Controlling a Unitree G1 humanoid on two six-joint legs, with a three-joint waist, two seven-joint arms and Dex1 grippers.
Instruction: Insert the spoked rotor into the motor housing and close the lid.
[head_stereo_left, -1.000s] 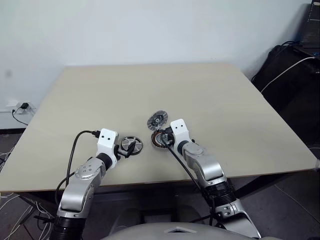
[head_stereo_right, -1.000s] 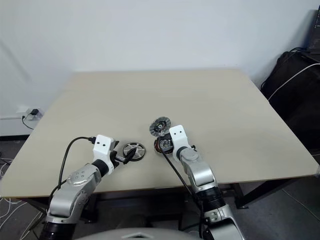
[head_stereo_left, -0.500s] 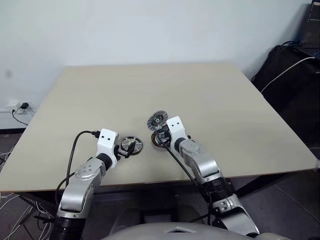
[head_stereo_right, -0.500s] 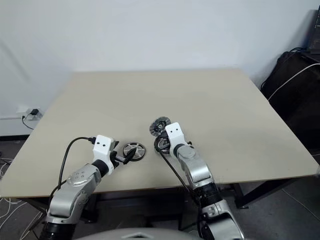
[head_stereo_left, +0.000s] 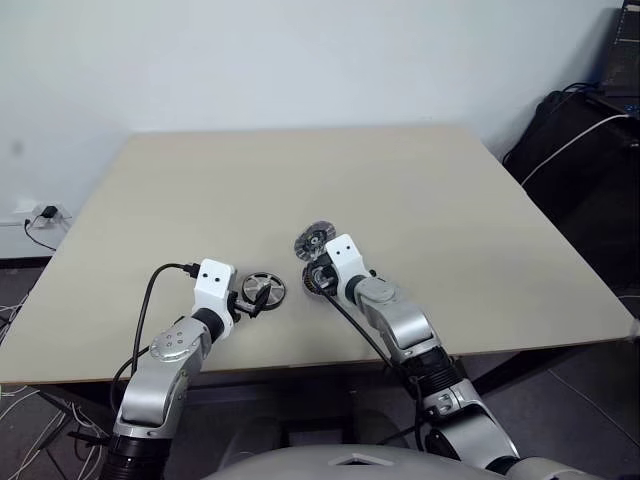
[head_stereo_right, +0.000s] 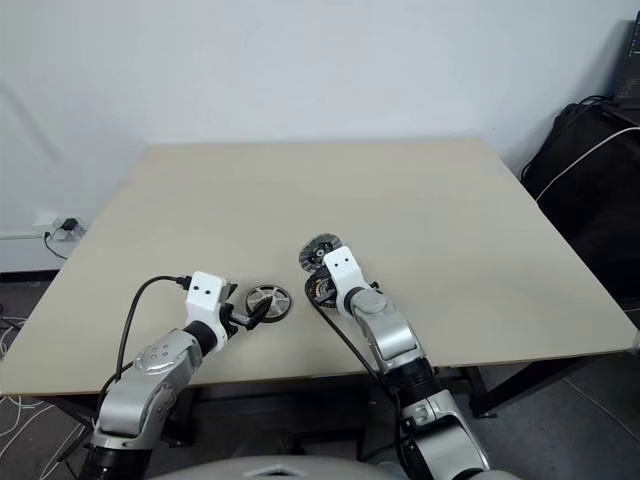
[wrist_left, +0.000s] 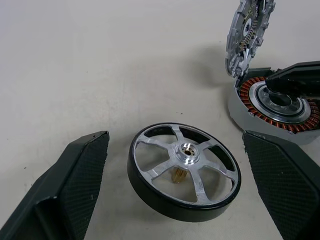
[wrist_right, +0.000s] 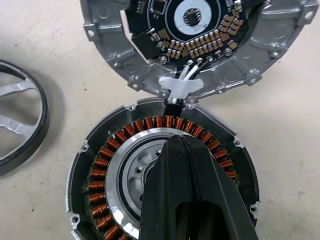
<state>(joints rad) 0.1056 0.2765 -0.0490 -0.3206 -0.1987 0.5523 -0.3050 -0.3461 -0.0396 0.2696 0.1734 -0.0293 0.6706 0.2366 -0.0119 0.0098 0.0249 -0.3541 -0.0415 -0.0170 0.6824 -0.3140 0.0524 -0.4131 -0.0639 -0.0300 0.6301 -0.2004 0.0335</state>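
The spoked rotor (head_stereo_left: 263, 288) lies flat on the table, dark rim around silver spokes. My left gripper (wrist_left: 175, 145) stands open with one finger on each side of the rotor (wrist_left: 184, 172), not touching it. To its right sits the motor housing (head_stereo_left: 318, 281), its copper windings (wrist_right: 102, 162) ringing a silver centre. The lid (head_stereo_left: 314, 239) stands tilted up at the housing's far edge, joined to it by a small tab, its circuit-board face (wrist_right: 200, 20) showing. My right gripper (wrist_right: 182, 147) is shut, empty, with its tips over the housing's centre.
The beige table (head_stereo_left: 400, 180) has open room behind and to both sides of the parts. Its front edge runs close under my arms. Black bags with a white cable (head_stereo_left: 575, 140) stand off the right side. A wall socket (head_stereo_left: 42, 213) is at the far left.
My right wrist has rolled and swung a little to the left, its tips staying over the housing. The left gripper, rotor and lid have not moved.
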